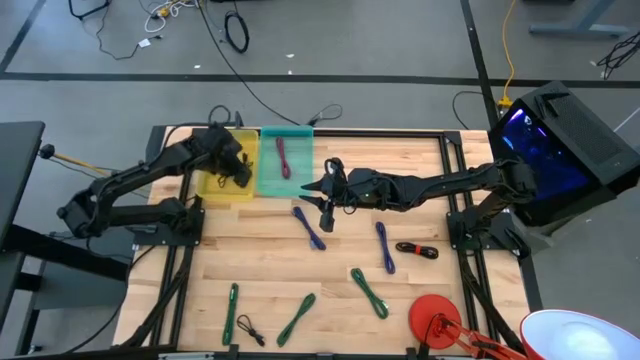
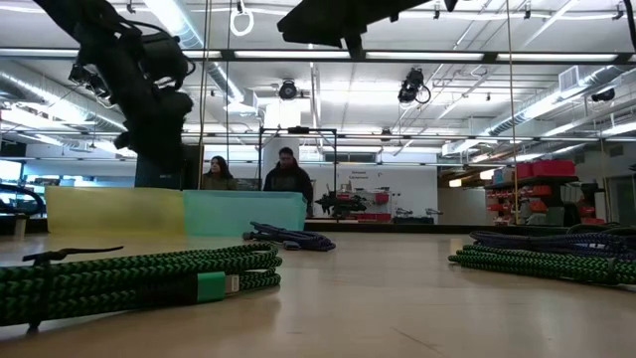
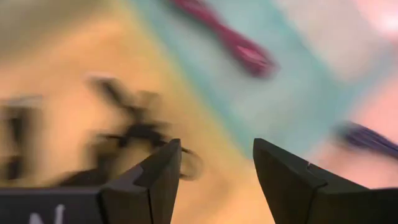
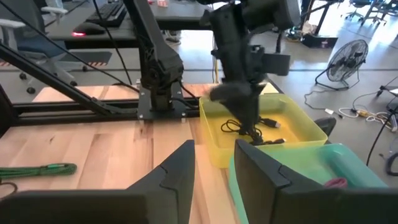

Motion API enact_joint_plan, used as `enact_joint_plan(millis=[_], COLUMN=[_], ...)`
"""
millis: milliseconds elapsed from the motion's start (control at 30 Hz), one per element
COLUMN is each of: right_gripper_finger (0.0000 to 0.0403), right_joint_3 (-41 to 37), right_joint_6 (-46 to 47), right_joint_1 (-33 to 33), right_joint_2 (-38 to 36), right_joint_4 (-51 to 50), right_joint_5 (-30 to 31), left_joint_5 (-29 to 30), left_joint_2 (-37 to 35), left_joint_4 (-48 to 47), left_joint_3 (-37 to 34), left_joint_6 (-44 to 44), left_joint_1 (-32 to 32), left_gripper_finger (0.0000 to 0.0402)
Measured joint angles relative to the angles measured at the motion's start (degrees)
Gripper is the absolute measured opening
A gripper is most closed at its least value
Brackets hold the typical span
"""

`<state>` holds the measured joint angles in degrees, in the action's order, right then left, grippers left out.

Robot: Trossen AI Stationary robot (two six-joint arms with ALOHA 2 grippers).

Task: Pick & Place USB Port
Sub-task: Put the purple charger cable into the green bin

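A black USB cable (image 4: pixel 256 129) lies loosely coiled on the floor of the yellow tray (image 4: pixel 303 132) at the table's far left. It shows blurred in the left wrist view (image 3: pixel 134 134). My left gripper (image 4: pixel 247 118) hangs just over the cable, pointing steeply down. It is open (image 3: pixel 216 168), and the cable lies beyond its fingers, not between them. My right gripper (image 1: pixel 312 190) hovers high over the table's middle, pointing toward the trays. Its fingers (image 4: pixel 214 168) stand a small gap apart with nothing between them.
A teal tray (image 1: pixel 270 170) holding a dark red cable (image 1: pixel 284 157) stands right of the yellow tray (image 1: pixel 212 188). Purple cables (image 1: pixel 309 228), green cables (image 1: pixel 368 292) and a black-and-red cable (image 1: pixel 417 250) lie across the table. Two people (image 2: pixel 286 179) stand beyond the far edge.
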<state>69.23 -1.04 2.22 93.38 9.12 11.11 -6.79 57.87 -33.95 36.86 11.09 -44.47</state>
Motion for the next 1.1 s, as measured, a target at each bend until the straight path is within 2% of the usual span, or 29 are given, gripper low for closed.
enact_joint_plan(millis=[133,233,467,667,800,1100], right_gripper_finger=[0.0113,0.0113,0.0113,0.0113,0.0113,0.0113], right_joint_3=[0.0,0.0,0.0,0.0,-0.08,-0.09], right_joint_6=[-0.02,-0.25,1.36,7.97,13.65,21.18], right_joint_1=[0.0,-0.16,-0.2,0.35,1.26,2.6], right_joint_2=[0.0,0.0,0.0,0.38,2.72,12.71], right_joint_4=[-0.76,-0.74,-1.49,-14.35,-20.15,-20.33], right_joint_5=[0.0,0.05,0.42,-0.31,-0.17,-0.3], left_joint_5=[-12.31,-13.82,-8.68,-0.45,4.64,11.13], left_joint_2=[-0.14,-0.24,-0.24,-0.24,-0.24,-0.24], left_joint_4=[-3.09,-5.62,-5.54,-1.79,3.42,12.83], left_joint_3=[0.0,0.0,0.0,0.0,0.0,0.0], left_joint_6=[0.86,3.29,11.36,14.74,15.31,15.28], left_joint_1=[4.59,10.09,26.7,37.84,43.08,49.89], left_gripper_finger=[0.0203,0.02,0.02,0.02,0.02,0.02])
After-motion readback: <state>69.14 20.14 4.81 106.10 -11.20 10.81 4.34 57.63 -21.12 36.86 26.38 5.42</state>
